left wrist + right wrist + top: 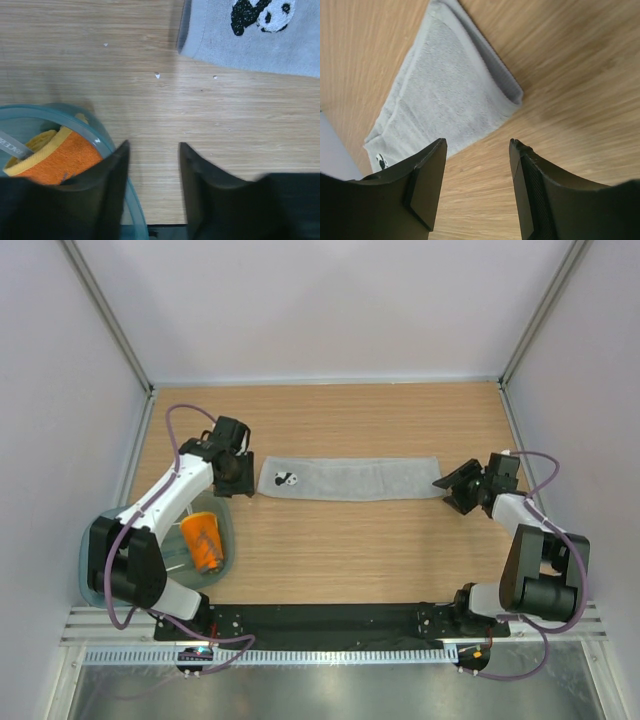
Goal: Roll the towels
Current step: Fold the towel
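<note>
A long light grey towel [350, 479] lies flat across the middle of the table, folded into a narrow strip, with a panda print near its left end [262, 14]. The orange towel [203, 538] sits rolled inside a teal tub [222, 512] at the left. My left gripper [246, 488] stands just off the grey towel's left end, open, with bare wood between its fingers [152, 145]. Off the towel's right end my right gripper [449, 492] is also open and holds nothing; the towel's right end [450, 95] lies just beyond its fingertips.
The teal tub's rim [90, 131] curves right beside my left gripper's left finger. White walls close in the table on three sides. A black rail [330, 618] runs along the near edge.
</note>
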`<state>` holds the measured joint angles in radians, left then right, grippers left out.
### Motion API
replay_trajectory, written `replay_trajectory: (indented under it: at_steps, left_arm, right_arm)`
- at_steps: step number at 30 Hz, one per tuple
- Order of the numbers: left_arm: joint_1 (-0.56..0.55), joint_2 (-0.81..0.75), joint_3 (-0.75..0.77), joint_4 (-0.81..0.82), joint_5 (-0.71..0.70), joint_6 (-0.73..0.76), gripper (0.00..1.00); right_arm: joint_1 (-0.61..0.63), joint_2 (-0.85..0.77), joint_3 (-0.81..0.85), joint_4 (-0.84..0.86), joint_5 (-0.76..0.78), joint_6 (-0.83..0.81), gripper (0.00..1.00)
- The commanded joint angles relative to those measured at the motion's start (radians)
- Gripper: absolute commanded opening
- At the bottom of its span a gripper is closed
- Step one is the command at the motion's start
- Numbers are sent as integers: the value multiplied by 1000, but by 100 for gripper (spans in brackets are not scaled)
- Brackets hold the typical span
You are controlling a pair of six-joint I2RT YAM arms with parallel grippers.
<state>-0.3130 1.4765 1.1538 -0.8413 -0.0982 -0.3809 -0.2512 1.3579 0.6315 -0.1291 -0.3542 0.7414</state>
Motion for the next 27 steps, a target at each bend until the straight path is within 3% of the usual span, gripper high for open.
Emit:
replay_trajectory:
  at_steps: [1,2,3,4,15,18,21,27]
  left_arm:
    - [-1,-54,-11,34,-17,11,54]
    - [-1,-68,-12,41,-17,10,67]
    - [-1,-83,-16,47,-23,10,94]
    - [-1,-119,-20,62,-29,8,100]
    - [-1,-239,-39,114,-126,-30,100]
    - [0,-249,-48,133,-120,-39,100]
    - [-1,-248,-48,134,-106,-32,100]
    - [0,-262,-78,151,-72,-42,100]
  right_arm:
    - [-3,26,-7,-1,46,-22,59]
    - [-5,33,-6,3,49,-22,59]
    - [-5,44,-4,8,55,-22,59]
    - [-6,53,-3,23,57,-22,59]
    - [-8,219,28,123,81,-28,54]
    - [-10,244,25,164,83,-28,41]
    - [-16,247,25,167,77,-30,15]
    - [-55,156,79,27,124,-66,2]
